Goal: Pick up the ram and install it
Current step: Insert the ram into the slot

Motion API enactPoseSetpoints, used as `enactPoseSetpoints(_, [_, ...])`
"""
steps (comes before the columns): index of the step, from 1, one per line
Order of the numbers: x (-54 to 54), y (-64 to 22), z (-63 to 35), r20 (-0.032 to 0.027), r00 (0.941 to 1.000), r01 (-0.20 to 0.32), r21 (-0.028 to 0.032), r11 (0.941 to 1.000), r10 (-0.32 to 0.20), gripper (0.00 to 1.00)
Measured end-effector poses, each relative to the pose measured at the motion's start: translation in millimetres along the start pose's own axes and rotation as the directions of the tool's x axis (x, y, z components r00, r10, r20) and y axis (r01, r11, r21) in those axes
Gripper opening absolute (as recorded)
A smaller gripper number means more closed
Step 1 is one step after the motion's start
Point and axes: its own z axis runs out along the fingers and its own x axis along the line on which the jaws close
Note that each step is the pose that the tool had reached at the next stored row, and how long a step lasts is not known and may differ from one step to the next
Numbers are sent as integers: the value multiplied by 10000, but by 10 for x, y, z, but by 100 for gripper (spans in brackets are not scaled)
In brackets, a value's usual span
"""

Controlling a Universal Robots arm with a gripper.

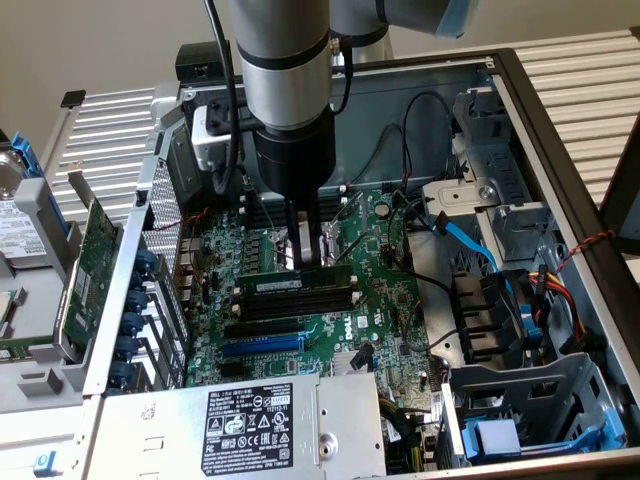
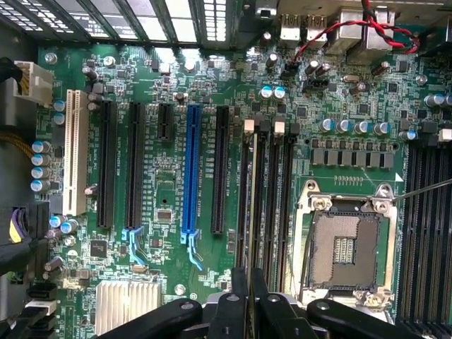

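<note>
1. We see an open computer case (image 1: 380, 95) lying on its side, with its insides facing up.
2. The robot arm (image 1: 285, 60) reaches straight down into the case from above.
3. A green motherboard (image 1: 380, 300) (image 2: 233, 78) covers the floor of the case.
4. A silver box with a warning label (image 1: 340, 420) sits at the near edge of the case, just beside the board.
5. A green expansion card (image 1: 95, 255) stands outside the case, on the exterior view's left.
6. The gripper (image 1: 310, 258) (image 2: 249, 282) hangs over the long black slots (image 1: 300, 300) (image 2: 272, 205) near the middle of the board. In the wrist view its dark fingers (image 2: 263, 296) are clamped on either side of a thin board edge, so we read it as grasping the ram.
7. The ram (image 1: 285, 285) (image 2: 253, 198) stands on edge along one of those black slots, with its white label strip facing the exterior camera. We cannot tell whether it is fully seated.
8. An empty processor socket (image 2: 346, 247) lies just beside the slots.
9. A blue slot (image 1: 260, 345) (image 2: 191, 169) runs parallel to the black ones, apart from the ram.
</note>
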Motion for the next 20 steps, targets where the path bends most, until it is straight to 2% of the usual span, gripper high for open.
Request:
enactPoseSetpoints(3, [0, 9, 2, 0, 10000, 2, 42, 10000, -2, 14])
enactPoseSetpoints(5, [0, 13, 2, -2, 10000, 2, 102, 9999, -2, 14])
enactPoseSetpoints(7, [0, 15, 5, 1, 10000, 3, 135, 9999, -3, 14])
enactPoseSetpoints(20, [11, 27, 50, -3, 10000, 3, 162, 9999, -3, 14])
